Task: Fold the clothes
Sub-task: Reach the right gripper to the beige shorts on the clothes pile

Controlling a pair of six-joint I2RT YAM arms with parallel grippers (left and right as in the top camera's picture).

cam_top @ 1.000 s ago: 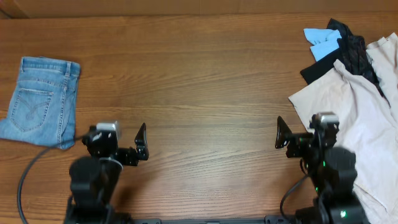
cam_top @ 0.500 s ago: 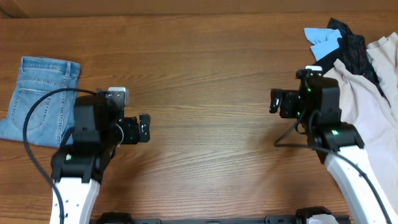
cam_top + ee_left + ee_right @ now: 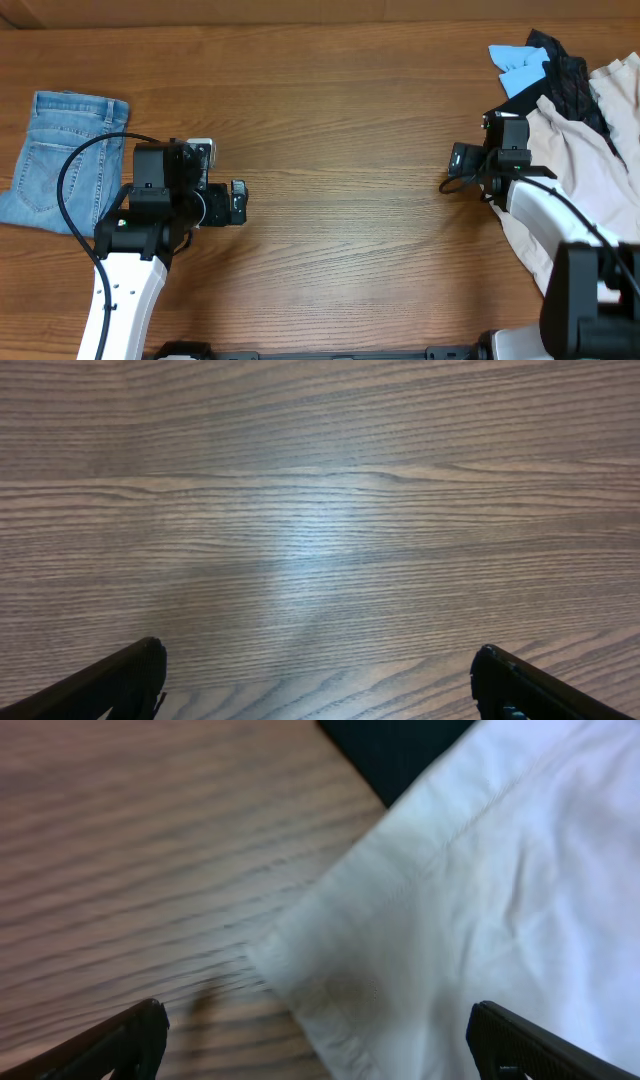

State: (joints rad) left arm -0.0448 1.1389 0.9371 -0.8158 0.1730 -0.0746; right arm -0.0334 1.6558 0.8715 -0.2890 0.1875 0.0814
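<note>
The beige khaki shorts (image 3: 590,180) lie crumpled at the table's right edge, partly under my right arm. In the right wrist view a hemmed corner of them (image 3: 450,920) lies on the wood between my open fingers. My right gripper (image 3: 462,160) is open just above that left corner of the shorts, holding nothing. My left gripper (image 3: 238,202) is open and empty over bare wood at the left centre; its wrist view shows only wood grain between the fingertips (image 3: 320,675).
Folded light-blue denim shorts (image 3: 65,160) lie at the far left, beside my left arm. A heap of black (image 3: 560,75) and sky-blue (image 3: 520,65) garments lies at the back right, touching the beige shorts. The table's far edge runs along the top.
Both arms have come down from near the front edge and reached out over the table. The right gripper moved down and forward to the corner of the beige shorts. The left gripper moved slightly forward.
</note>
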